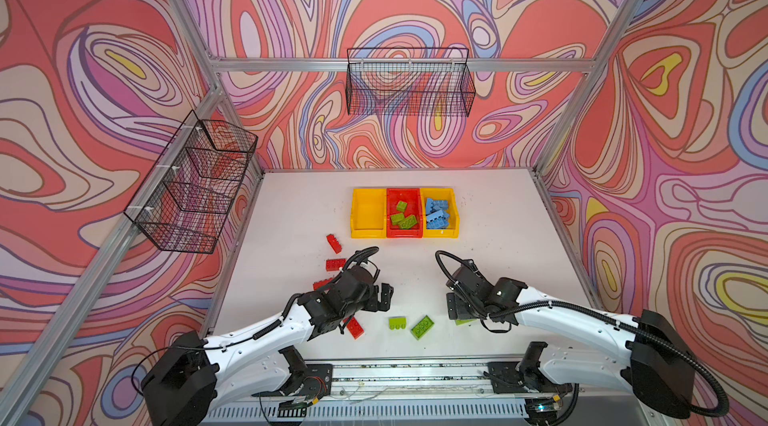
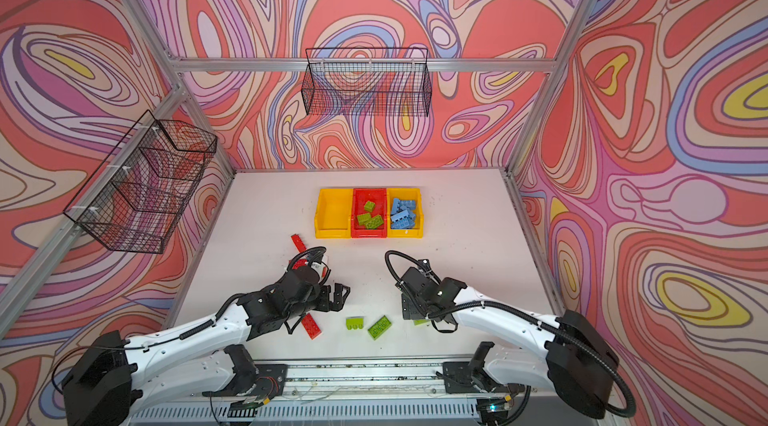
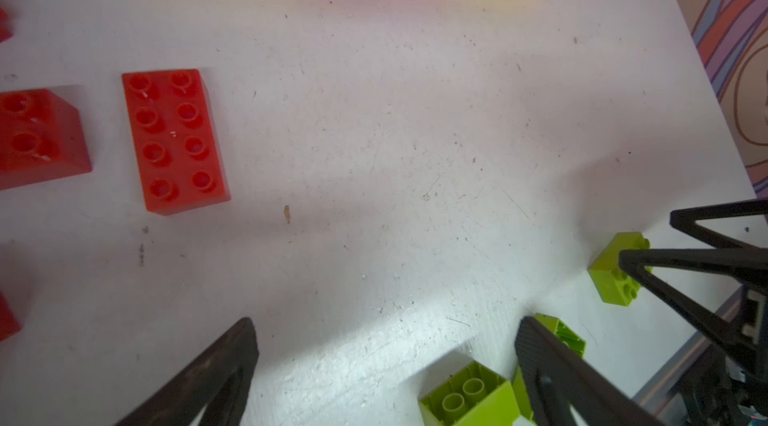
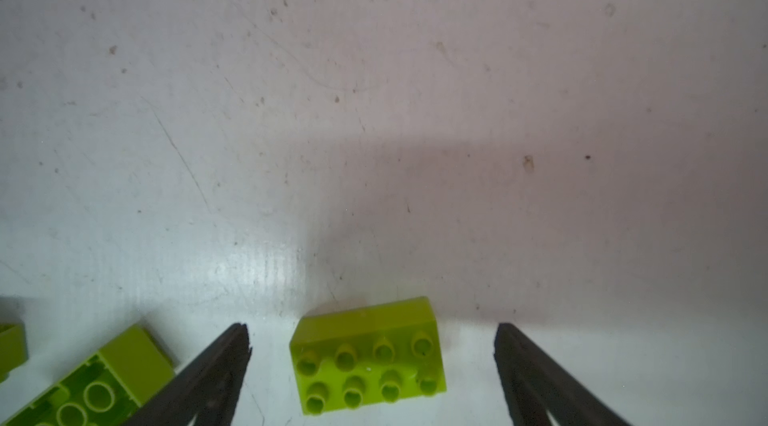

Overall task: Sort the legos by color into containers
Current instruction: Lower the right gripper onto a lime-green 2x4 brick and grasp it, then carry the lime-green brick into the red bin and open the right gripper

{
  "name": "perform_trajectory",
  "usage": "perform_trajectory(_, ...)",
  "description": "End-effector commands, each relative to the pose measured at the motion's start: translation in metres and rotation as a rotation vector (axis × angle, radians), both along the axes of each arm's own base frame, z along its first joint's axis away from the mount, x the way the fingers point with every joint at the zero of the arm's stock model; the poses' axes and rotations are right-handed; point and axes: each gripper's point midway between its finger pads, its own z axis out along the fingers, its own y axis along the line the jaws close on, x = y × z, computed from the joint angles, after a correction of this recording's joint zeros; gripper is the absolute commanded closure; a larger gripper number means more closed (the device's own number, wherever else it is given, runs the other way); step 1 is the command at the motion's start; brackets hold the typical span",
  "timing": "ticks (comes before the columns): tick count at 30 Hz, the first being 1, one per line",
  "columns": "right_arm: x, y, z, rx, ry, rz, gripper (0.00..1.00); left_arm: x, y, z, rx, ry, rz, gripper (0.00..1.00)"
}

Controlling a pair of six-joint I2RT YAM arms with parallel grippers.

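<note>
Jaws gape, empty, on left gripper and right gripper, which hovers over a green brick well short of the red bin. Probably light, rigid, slick: pinch its flat sides.

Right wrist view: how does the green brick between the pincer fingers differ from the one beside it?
The centre brick lies studs up; the side brick lies hollow side up. The centre brick sits inside the gap of the open right pincer, untouched; the side brick lies outside it, at an angle. Both are lime green and rest on the table.
</note>
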Motion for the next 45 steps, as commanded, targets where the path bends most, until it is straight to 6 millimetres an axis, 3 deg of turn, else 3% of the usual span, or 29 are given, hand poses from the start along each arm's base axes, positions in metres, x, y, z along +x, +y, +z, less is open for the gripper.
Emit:
perform_trajectory(1, -0.004, 0.001, -0.004, 0.040, 0.007, -0.045, 0.04, 0.002, -0.010, 0.015, -0.058, -0.025, -0.017, 0.00)
perform_trajectory(13, -0.021, 0.023, -0.024, 0.065, 0.073, 0.014, 0.15, -0.005, 0.021, 0.020, -0.042, -0.078, 0.056, 0.00)
perform_trajectory(22, -0.021, 0.025, -0.034, 0.008, 0.079, -0.001, 0.48, -0.006, 0.024, 0.018, -0.025, -0.079, 0.053, 0.00)
perform_trajectory(26, -0.009, 0.031, -0.022, 0.005, 0.032, -0.005, 0.52, -0.009, 0.030, 0.018, -0.016, -0.082, 0.060, 0.00)
perform_trajectory(31, 0.033, 0.053, 0.027, 0.019, -0.135, 0.001, 0.52, -0.011, 0.039, 0.023, -0.015, -0.111, 0.080, 0.00)
perform_trajectory(38, 0.133, 0.092, 0.085, 0.016, -0.298, 0.051, 0.52, -0.016, 0.048, 0.023, 0.011, -0.104, 0.081, 0.00)
perform_trajectory(42, 0.194, 0.110, 0.104, 0.031, -0.352, 0.074, 0.53, -0.022, 0.059, 0.021, 0.024, -0.098, 0.103, 0.00)
perform_trajectory(45, 0.234, 0.121, 0.097, 0.043, -0.347, 0.086, 0.53, -0.025, 0.069, 0.021, 0.014, -0.104, 0.133, 0.00)
